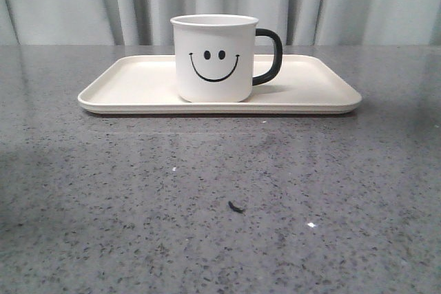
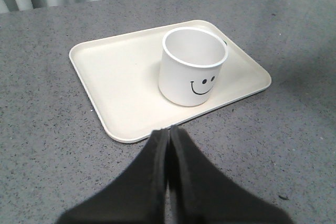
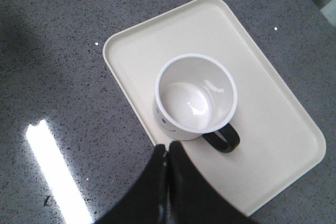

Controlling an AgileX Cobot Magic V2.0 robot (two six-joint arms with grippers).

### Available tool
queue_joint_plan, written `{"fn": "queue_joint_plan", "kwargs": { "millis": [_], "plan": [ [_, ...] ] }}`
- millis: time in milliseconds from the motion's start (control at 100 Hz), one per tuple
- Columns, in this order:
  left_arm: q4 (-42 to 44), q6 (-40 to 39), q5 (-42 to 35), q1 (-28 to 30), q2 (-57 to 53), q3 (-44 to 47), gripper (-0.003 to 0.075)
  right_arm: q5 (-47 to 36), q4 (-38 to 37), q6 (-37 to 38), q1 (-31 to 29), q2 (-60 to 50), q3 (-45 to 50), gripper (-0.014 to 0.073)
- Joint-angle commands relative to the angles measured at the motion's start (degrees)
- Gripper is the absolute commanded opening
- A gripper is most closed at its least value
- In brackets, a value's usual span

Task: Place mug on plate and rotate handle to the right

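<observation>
The white mug [image 1: 213,58] with a black smiley face stands upright on the cream plate [image 1: 138,87], near its middle. Its black handle [image 1: 270,56] points to the right in the front view. The mug [image 2: 192,66] and plate [image 2: 121,77] show in the left wrist view, where the handle is almost hidden behind the mug. My left gripper [image 2: 169,131] is shut and empty, held back from the plate's near edge. In the right wrist view the mug [image 3: 195,97], its handle [image 3: 224,139] and the plate [image 3: 273,103] show from above. My right gripper [image 3: 167,149] is shut and empty, above the plate's edge beside the mug.
The grey speckled table [image 1: 220,197] carries a small dark speck [image 1: 236,206] in front of the plate. Pale curtains [image 1: 83,1] hang behind the table. A bright light reflection [image 3: 52,171] lies on the table in the right wrist view.
</observation>
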Motion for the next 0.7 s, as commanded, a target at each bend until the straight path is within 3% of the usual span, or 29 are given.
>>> {"fn": "queue_joint_plan", "kwargs": {
  "millis": [0, 340, 690],
  "plan": [
    [-0.44, 1.34, -4.59, -0.38, -0.21, -1.46, -0.0019, -7.2, 1.35, -0.11, -0.13, -6.11, 5.1, -0.0061],
    [-0.44, 2.37, -8.18, -0.38, -5.67, 2.81, -0.0019, -26.89, 4.14, -0.07, -0.13, -25.08, 30.76, -0.0061],
    [-0.44, 2.71, -9.45, -0.38, -15.7, 8.68, -0.0019, -40.94, 5.32, -0.07, -0.13, -44.48, 51.71, -0.0061]
  ]
}}
